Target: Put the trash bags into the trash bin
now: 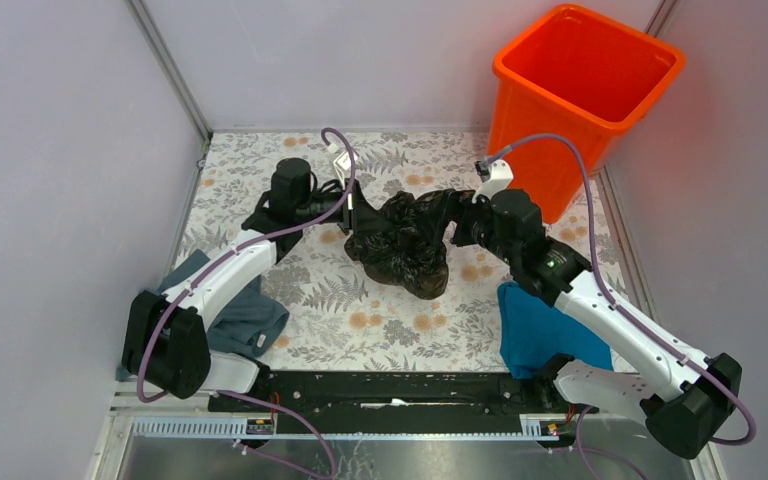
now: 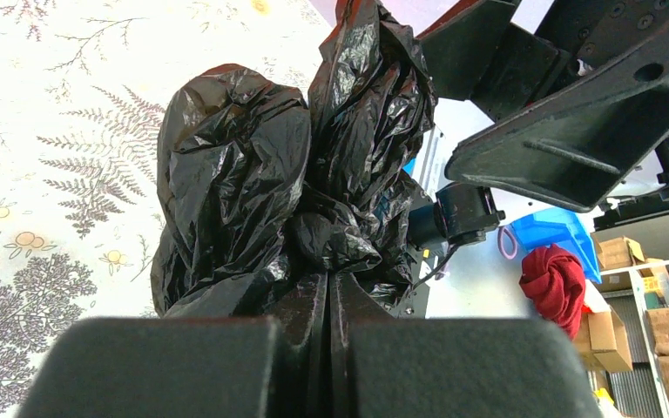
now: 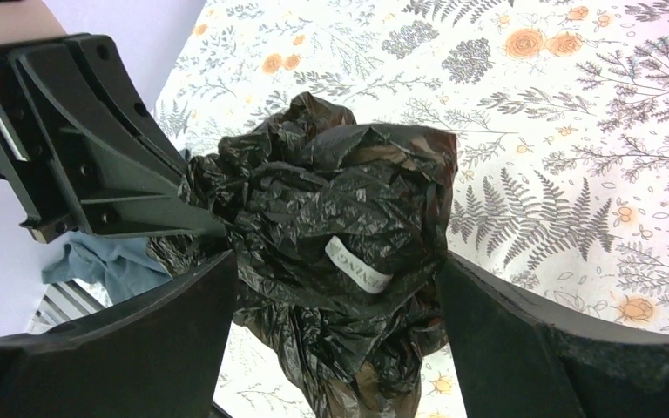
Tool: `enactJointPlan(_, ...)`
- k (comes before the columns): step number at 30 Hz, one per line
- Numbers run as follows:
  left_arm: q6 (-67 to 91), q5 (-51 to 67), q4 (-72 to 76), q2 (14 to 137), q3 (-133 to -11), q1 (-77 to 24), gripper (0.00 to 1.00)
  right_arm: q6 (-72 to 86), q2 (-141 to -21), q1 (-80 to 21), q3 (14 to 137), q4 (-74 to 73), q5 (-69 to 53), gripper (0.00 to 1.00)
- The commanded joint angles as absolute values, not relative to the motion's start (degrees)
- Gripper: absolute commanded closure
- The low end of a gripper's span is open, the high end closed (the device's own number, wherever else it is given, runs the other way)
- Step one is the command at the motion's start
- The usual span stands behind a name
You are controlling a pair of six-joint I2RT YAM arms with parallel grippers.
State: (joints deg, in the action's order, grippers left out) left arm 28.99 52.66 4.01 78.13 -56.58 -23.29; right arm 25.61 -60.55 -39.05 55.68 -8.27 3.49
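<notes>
One crumpled black trash bag (image 1: 400,245) sits bunched in the middle of the floral table (image 1: 380,330), caught between two robot arms and well short of where it belongs. The orange trash bin (image 1: 580,90) stands at the far right corner with nothing to be seen in the part of its interior that shows. The job looks barely begun. The bag has been gathered into a glossy wad, but carrying it across and dropping it over the rim are yet to come. Whether its lower folds rest on the table or hang just clear of it cannot be told from above.

The left gripper (image 2: 327,296) is clamped tight on the bag's near side. Its fingers (image 2: 183,366) are pressed together with only a thin pinch of plastic between them, and the rest of the bag billows up beyond the tips. The right gripper (image 3: 331,270) comes in from the opposite side, its fingers (image 3: 139,348) spread wide around the wad. Crinkled film fills the gap and brushes both inner faces, though they show no sign of squeezing it.

A grey-blue cloth (image 1: 245,315) lies beneath the left arm and a teal cloth (image 1: 540,330) beneath the right, both apart from the bag.
</notes>
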Motion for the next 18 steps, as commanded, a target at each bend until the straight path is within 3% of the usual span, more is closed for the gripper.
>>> enactJointPlan(1, 28.9, 55.7, 7.8, 77.9, -56.5, -24.1, 1.00, 27.7, -58.6, -39.3, 55.4, -2.0, 4.3, 0.13)
enactJointPlan(3, 29.0, 56.4, 8.1, 77.8, -56.6, -24.3, 1.00, 28.9, -59.3, -39.3, 55.4, -0.6, 3.3, 0.18)
enactJointPlan(4, 29.0, 56.5, 8.2, 77.8, -56.5, -24.4, 1.00, 29.2, -59.8, -39.3, 56.1, -0.9, 3.2, 0.33)
enactJointPlan(5, 28.8, 56.1, 8.2, 77.6, -56.5, -24.4, 1.00, 30.0, -60.0, -39.3, 56.9, -1.8, 3.6, 0.59)
enactJointPlan(6, 28.1, 54.8, 7.4, 77.4, -56.7, -24.4, 0.91, 31.0, -59.8, -39.3, 57.6, -2.6, 4.1, 0.72)
enactJointPlan(7, 26.6, 52.5, 5.7, 77.0, -57.1, -24.4, 0.74, 32.3, -59.3, -39.3, 58.1, -3.0, 4.3, 0.79)
enactJointPlan(10, 22.6, 42.3, -0.6, 75.1, -58.2, -24.4, 0.22, 36.5, -57.2, -39.3, 59.9, -3.7, 3.5, 0.87)
enactJointPlan(12, 21.8, 36.3, -1.4, 72.5, -57.4, -24.3, 0.06, 39.1, -56.7, -39.3, 62.3, -4.7, 3.4, 0.92)
enactJointPlan(15, 21.4, 30.6, 2.6, 66.7, -54.1, -24.3, 0.01, 41.3, -57.8, -39.3, 69.1, -7.9, 2.3, 1.00)
enactJointPlan(18, 21.6, 32.3, 10.6, 59.8, -49.3, -24.3, 0.01, 43.7, -60.1, -39.3, 73.6, -9.2, 1.1, 1.00)
